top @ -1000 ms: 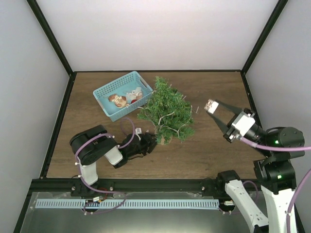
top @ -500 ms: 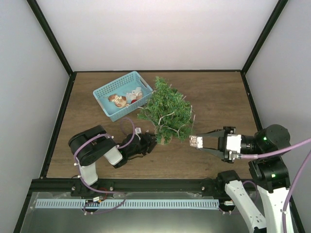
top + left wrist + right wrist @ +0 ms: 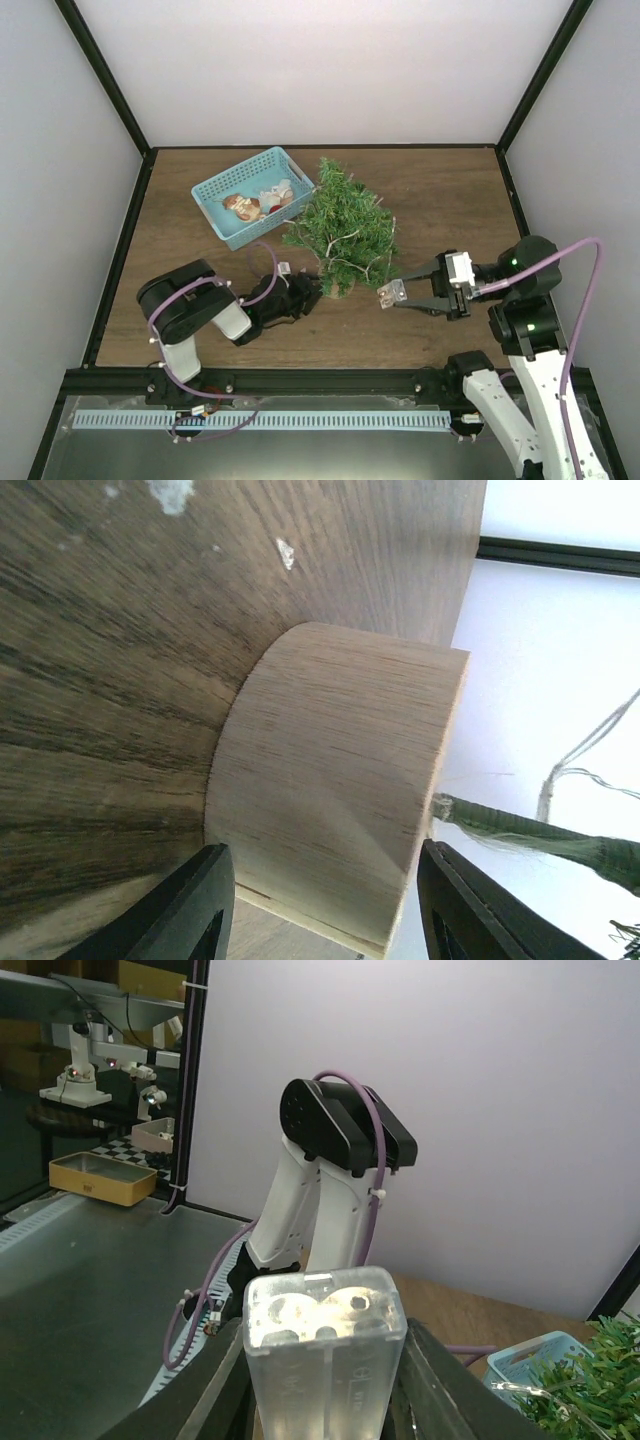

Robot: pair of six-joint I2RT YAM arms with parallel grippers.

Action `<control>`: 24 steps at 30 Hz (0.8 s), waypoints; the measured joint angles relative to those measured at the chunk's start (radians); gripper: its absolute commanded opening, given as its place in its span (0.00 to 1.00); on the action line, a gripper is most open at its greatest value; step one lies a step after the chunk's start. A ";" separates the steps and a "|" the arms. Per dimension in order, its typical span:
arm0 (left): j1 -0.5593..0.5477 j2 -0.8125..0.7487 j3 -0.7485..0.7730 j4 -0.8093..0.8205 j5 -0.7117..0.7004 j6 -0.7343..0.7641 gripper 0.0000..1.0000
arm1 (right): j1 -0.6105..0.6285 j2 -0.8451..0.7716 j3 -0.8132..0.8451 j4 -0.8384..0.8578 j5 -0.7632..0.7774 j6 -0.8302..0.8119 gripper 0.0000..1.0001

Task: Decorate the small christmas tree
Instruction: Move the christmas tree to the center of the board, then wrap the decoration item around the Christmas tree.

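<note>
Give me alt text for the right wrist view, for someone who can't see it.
The right end effector grips a clear battery case upright. Behind it rises the left arm with its purple cable; a blue basket and the small christmas tree peek in at lower right.

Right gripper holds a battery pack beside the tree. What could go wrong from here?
1. A thin wire lies across the tree. If it runs to the battery pack, moving the right gripper could snag branches or pull the wire off.
2. The left gripper is open at the base, low down, so a tug higher up might tip the tree.
</note>
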 measured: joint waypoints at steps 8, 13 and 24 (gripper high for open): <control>-0.012 -0.197 -0.001 -0.142 -0.022 0.039 0.61 | 0.065 0.074 -0.027 0.080 0.069 0.044 0.17; -0.014 -0.358 -0.002 -0.285 -0.053 0.069 0.61 | 0.194 0.130 -0.027 0.056 0.198 -0.002 0.17; -0.047 -0.772 -0.006 -0.737 -0.148 0.217 0.58 | 0.481 0.274 0.021 -0.035 0.514 -0.130 0.17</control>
